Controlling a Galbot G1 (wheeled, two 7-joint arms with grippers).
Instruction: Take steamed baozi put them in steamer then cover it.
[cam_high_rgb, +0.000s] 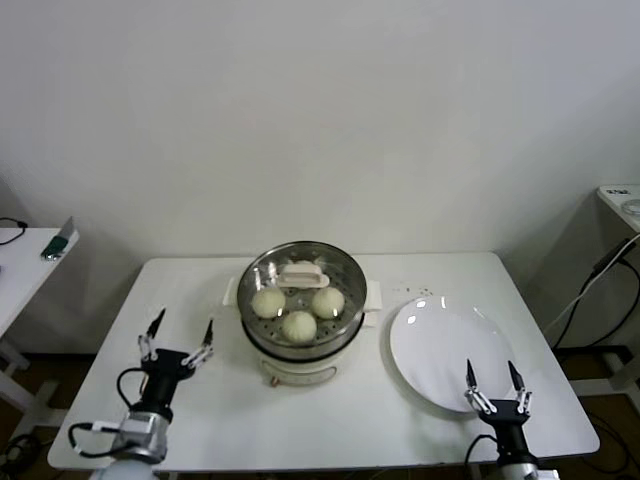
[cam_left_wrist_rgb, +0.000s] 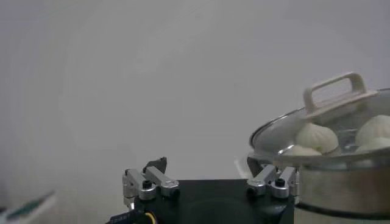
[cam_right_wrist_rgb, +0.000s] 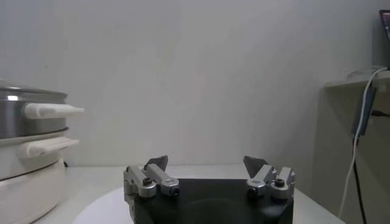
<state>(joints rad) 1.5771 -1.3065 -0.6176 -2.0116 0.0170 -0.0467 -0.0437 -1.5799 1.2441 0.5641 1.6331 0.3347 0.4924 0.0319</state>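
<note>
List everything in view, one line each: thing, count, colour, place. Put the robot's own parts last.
steamed baozi: three visible, cream-white, inside the steamer under the lid.
steamer: one, shiny steel on a cream-white base, table centre.
glass lid: one, clear with cream handle, on the steamer.
plate: one, white, bare, right of the steamer.
table: one, white, under everything.
side table: one, white, far left, with a small dark object.
cables: dark and white, far right.
left gripper: one, black and silver, open, left of the steamer.
right gripper: one, black and silver, open, at the plate's near edge.
</note>
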